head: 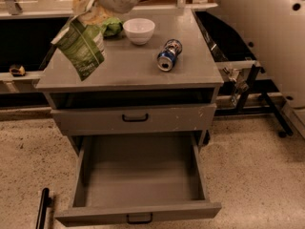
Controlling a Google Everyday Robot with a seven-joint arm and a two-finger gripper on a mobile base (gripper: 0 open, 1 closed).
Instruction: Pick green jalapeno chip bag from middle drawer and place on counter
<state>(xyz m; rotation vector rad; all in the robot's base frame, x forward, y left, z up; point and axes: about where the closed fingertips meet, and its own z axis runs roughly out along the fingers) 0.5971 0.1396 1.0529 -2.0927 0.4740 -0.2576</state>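
Note:
My gripper [89, 9] is at the top left, above the back left part of the counter [138, 73]. It is shut on the top end of the green jalapeno chip bag [83, 46]. The bag hangs tilted below the gripper, over the counter's left side near its front edge; I cannot tell if its lower end touches the top. The middle drawer [140, 178] is pulled fully open at the bottom of the view, and its gray box is empty. The arm reaches in from the upper right.
On the counter stand a white bowl [139, 30] and a blue can lying on its side [169, 55]. A brighter green bag [112, 26] lies behind the gripper. A closed drawer with white chip marks [134, 119] sits above the open one. A black pole [43, 208] is at the lower left.

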